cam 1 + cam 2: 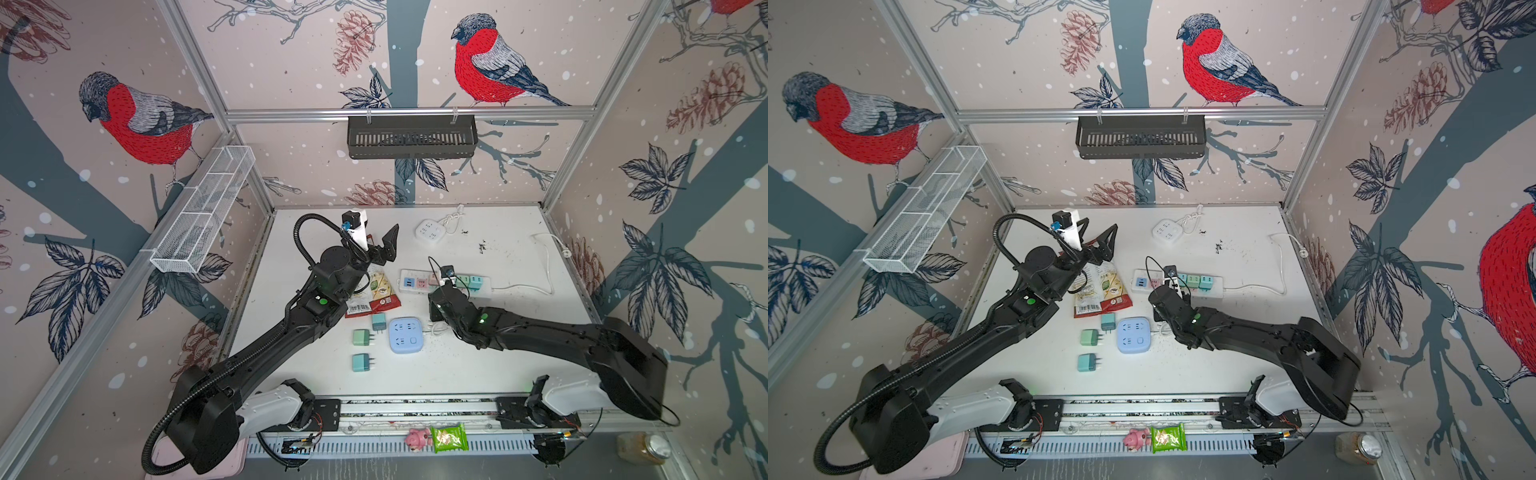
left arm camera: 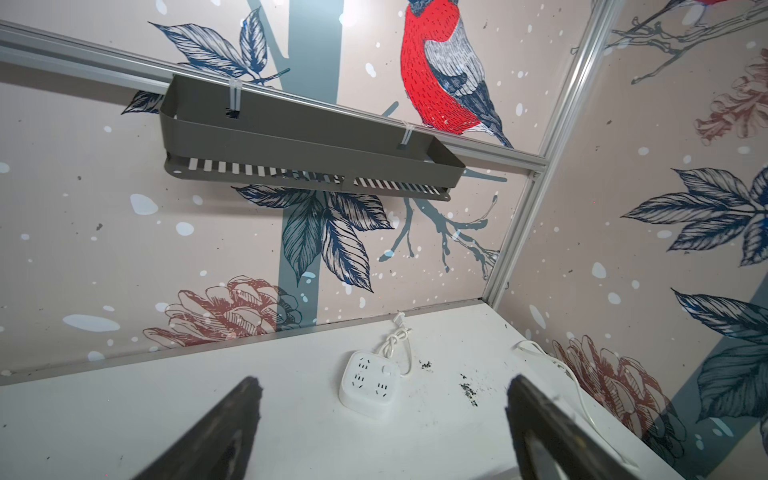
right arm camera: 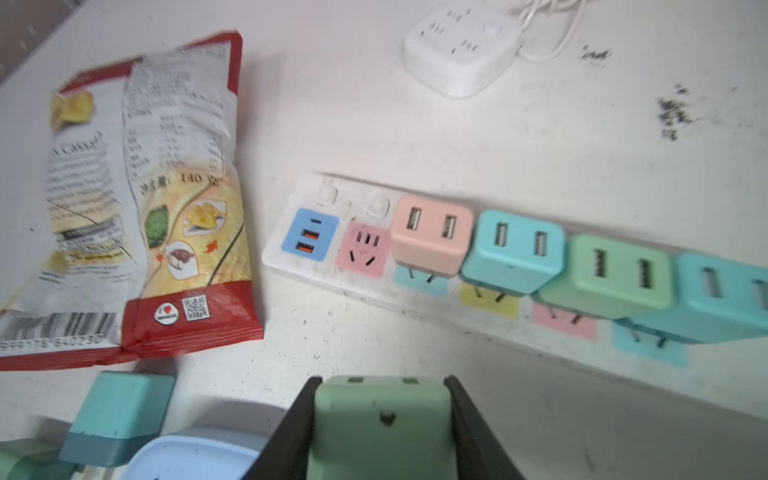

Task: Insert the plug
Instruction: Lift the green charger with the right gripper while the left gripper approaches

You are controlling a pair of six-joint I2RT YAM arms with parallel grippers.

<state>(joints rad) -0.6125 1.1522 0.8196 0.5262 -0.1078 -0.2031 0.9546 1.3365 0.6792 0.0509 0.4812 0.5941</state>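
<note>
R: I am clamping right claw point(image 3: 381, 381) on rounded matte-green plug point(image 3: 380, 432), USB face pointing at the long white power strip point(image 3: 305, 268) nearby | L: I am holding left claw point(image 2: 384, 380) apart.

The right gripper point(image 3: 381, 384) was clamped on a green USB charger point(image 3: 382, 432), one jaw against each side (its prongs were hidden). Beyond it on the table point(image 3: 415, 124) lay a white power strip point(image 3: 291, 270). It carried a pink charger point(image 3: 432, 237), a blue charger point(image 3: 513, 253), a second green charger point(image 3: 615, 274) and another blue one, their prongs partly exposed. The pink socket point(image 3: 363, 249) beside the pink charger stood free. A snack bag point(image 3: 145, 199) lay near the strip's USB end.
</note>
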